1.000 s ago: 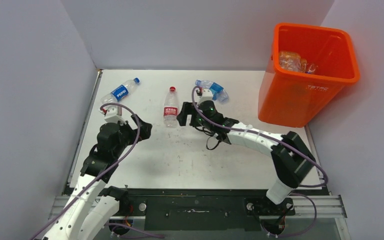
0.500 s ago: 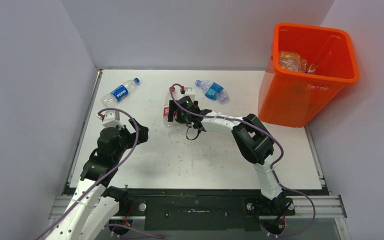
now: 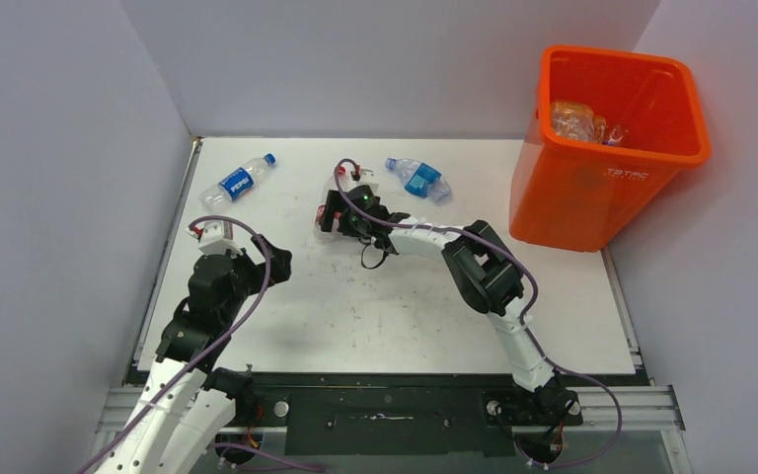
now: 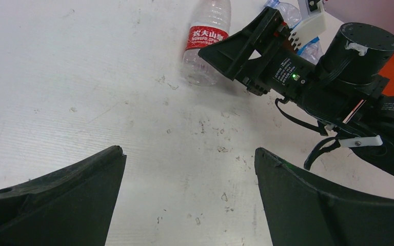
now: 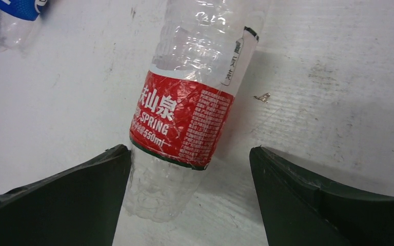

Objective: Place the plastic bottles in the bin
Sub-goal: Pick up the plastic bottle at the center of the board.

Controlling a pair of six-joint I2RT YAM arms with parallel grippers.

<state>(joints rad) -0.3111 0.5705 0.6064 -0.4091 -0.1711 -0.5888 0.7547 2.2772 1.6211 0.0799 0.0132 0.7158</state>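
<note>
A clear bottle with a red label (image 5: pixel 184 118) lies on the white table, its base between the wide-apart fingers of my right gripper (image 5: pixel 190 154), close against the left finger. From above, my right gripper (image 3: pixel 339 212) covers most of that red-label bottle (image 3: pixel 328 223). My left gripper (image 3: pixel 276 261) hovers open over bare table (image 4: pixel 190 154), nearer than the red-label bottle (image 4: pixel 205 38). A blue-label bottle (image 3: pixel 237 181) lies at the far left. A crushed blue-label bottle (image 3: pixel 416 179) lies further right. The orange bin (image 3: pixel 602 193) stands at the far right with bottles (image 3: pixel 582 120) inside.
White walls close in the table on the left, back and right. The right arm (image 3: pixel 484 272) stretches across the middle of the table toward the left. The black metal rail (image 3: pixel 385 405) with both arm bases runs along the near edge.
My right gripper swung left from beside the crushed bottle onto the red-label bottle, and its jaws now straddle the base. The left gripper drew back slightly toward the near edge.
</note>
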